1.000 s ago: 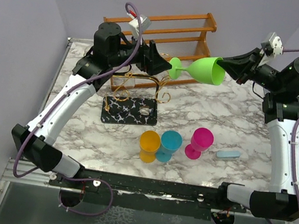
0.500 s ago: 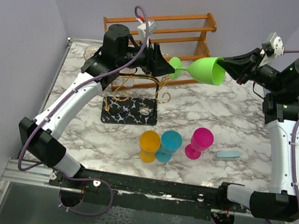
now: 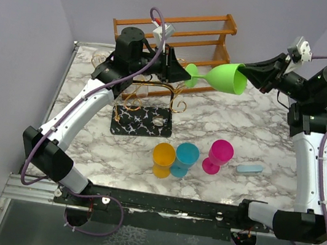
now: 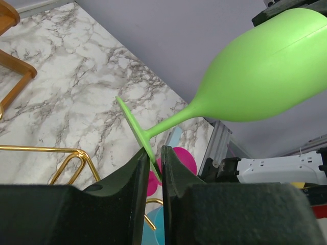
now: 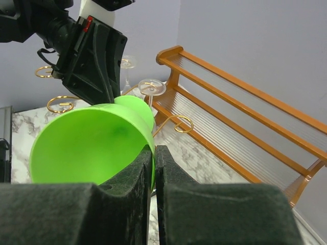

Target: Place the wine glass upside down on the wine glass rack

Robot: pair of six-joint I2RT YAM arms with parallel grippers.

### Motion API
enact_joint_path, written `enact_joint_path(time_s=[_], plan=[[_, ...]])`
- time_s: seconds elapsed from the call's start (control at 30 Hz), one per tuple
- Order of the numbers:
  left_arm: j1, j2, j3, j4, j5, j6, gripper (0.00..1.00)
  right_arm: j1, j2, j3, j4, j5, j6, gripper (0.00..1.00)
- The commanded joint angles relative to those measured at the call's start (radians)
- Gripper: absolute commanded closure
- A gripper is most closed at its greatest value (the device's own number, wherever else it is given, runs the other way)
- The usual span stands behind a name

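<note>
Top cam: wine glass (image 3: 223, 77) held sideways in the air just to the right of the wine glass rack (image 3: 142, 122), left wrist shows left gripper (image 4: 154, 153) clamped on its foot, right wrist shows right gripper (image 5: 155, 150) pinching its rim.

Four coloured goblets (image 3: 223, 77) (image 3: 218, 155), two racks (image 3: 132, 121) (image 3: 198, 20).

Top view looked down from above the near edge, taking in the whole table (image 3: 261, 132). Wrist views sat close, facing each other — both shared the wine glass (image 4: 265, 66).
</note>
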Motion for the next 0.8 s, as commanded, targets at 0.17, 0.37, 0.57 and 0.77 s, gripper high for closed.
enact_joint_path(time_s=[0.17,0.37,0.57,0.77], plan=[[-0.006,-0.012,-0.004,0.032,0.022,0.016,1.00,0.000,-0.031,-0.021,0.032,-0.023,0.002,0.91],[-0.006,-0.029,-0.004,0.024,0.003,0.042,1.00,0.000,-0.033,-0.026,0.024,-0.016,-0.011,0.87],[-0.002,-0.062,0.011,-0.044,-0.137,0.142,1.00,0.000,-0.039,-0.019,-0.007,-0.005,-0.039,0.60],[0.039,-0.082,0.011,-0.065,-0.213,0.158,1.00,0.000,-0.042,-0.003,-0.041,0.000,-0.077,0.32]])
